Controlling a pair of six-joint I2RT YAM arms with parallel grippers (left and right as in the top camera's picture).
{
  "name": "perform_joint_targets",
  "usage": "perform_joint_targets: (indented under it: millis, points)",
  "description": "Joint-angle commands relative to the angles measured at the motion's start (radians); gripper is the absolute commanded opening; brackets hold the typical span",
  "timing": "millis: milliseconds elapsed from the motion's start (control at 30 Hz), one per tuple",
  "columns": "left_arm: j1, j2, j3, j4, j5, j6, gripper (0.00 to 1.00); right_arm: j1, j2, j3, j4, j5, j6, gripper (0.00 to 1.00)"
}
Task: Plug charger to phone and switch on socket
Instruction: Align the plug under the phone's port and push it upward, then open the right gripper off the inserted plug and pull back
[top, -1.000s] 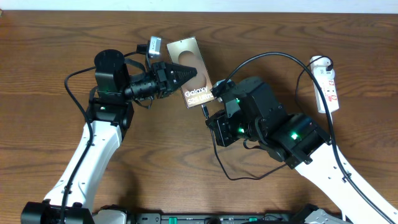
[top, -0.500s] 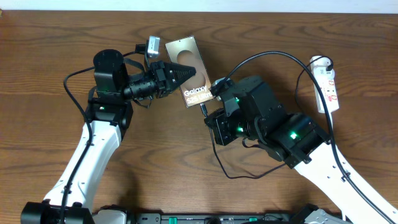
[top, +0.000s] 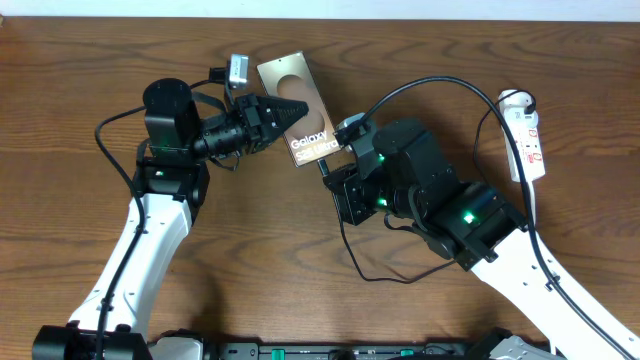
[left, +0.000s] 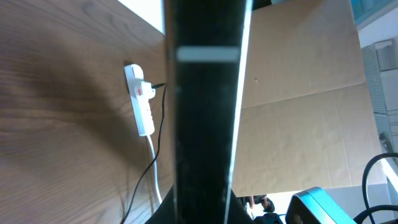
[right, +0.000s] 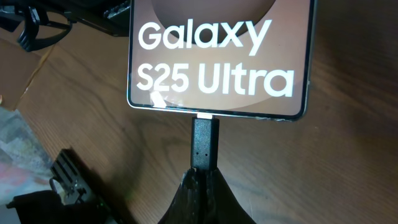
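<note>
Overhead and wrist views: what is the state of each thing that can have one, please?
phone, gripped at one long edge by the left fingers
charger plug, pinched in the right fingers, tip at the phone's bottom port, some metal showing
socket, black cable plugged in, switch position unreadable

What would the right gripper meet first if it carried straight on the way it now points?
The phone: its bottom edge lies dead ahead. The right gripper, jaws shut on the charger, has its tip at that edge; whether it is seated is unclear.
</note>
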Motion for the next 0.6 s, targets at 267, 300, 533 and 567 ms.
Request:
perform_joint_targets:
  millis: [267, 300, 533, 567]
  points:
    - [-0.022, -0.011, 0.013, 0.0, 0.106, 0.043, 0.07, -0.009, 0.001, 0.018, -0.047, 0.023, 0.0, 0.32]
    - [-0.022, -0.011, 0.013, 0.0, 0.098, 0.043, 0.08, -0.008, 0.001, 0.018, -0.071, 0.003, 0.0, 0.35]
    - [-0.023, -0.011, 0.013, 0.0, 0.098, 0.044, 0.07, -0.008, 0.001, 0.018, -0.09, -0.038, 0.029, 0.16]
    - [-0.023, -0.011, 0.013, 0.0, 0.098, 0.044, 0.07, -0.008, 0.001, 0.018, -0.089, -0.038, 0.034, 0.12]
